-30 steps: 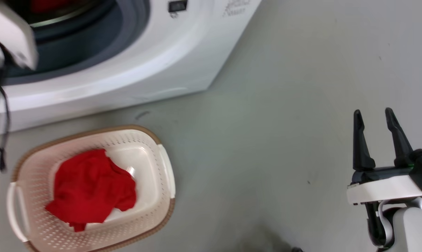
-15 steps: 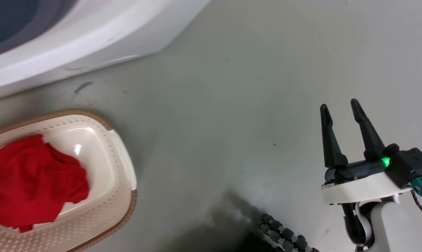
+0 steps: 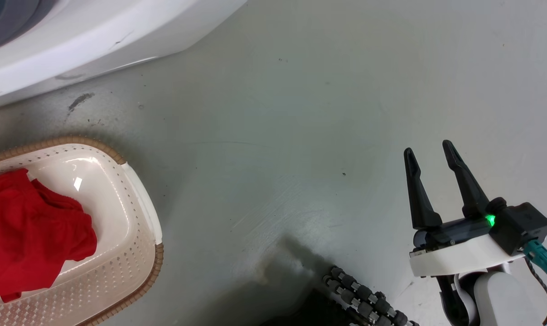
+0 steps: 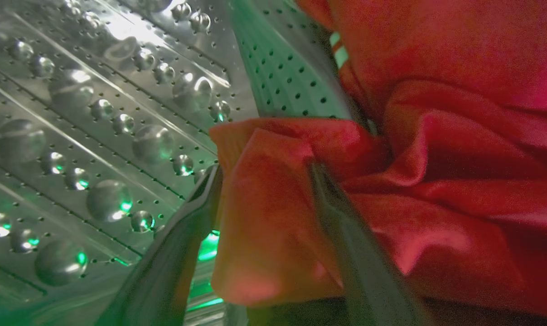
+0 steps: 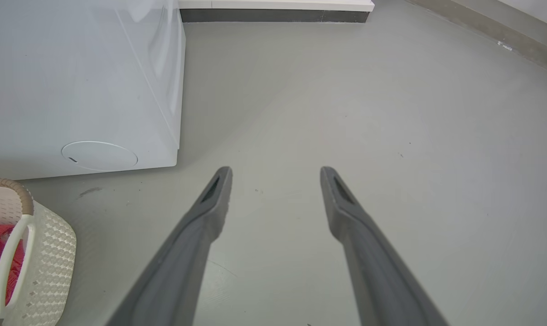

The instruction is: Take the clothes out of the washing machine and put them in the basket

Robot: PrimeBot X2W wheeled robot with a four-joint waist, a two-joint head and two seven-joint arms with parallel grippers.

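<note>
Head camera swung right since before; left gripper [image 4: 264, 172] is open around red clothes [image 4: 436, 181] inside drum [image 4: 96, 113]. Right gripper [image 3: 429, 156] spread, empty, basket [image 3: 142, 217] far to its left.

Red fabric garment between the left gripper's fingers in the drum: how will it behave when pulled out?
The soft red fabric garment looks bunched and folded, so probably floppy, trailing and sagging. It could drag across the perforated steel drum.
</note>
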